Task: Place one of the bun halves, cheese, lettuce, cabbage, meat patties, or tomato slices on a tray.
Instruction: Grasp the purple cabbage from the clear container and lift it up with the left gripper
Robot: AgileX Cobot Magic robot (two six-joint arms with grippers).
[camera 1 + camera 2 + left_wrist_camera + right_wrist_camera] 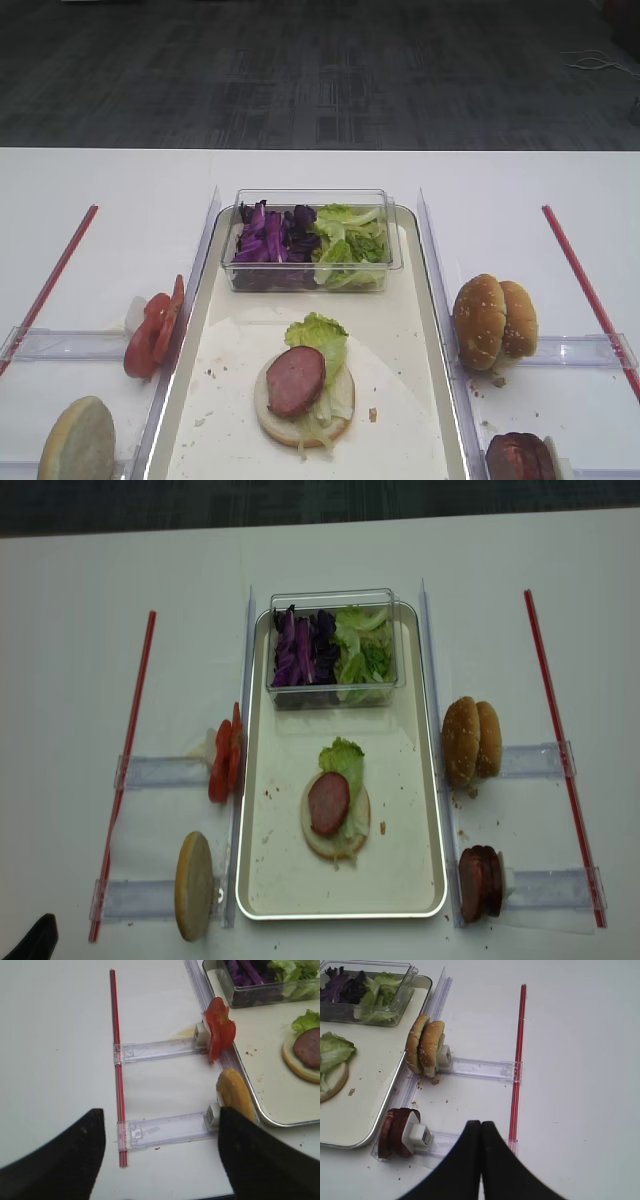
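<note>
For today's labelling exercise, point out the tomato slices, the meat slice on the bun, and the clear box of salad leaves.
tomato slices [153, 333]: exterior high view, on the red face of the front slice.
meat slice [295, 379]: exterior high view, middle of its top.
clear box [335, 695]: realsense high view, on its front wall.

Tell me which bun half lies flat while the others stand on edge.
The bun half in the middle of the tray, under lettuce and a meat patty. The others stand upright in clear holders beside the tray.
</note>
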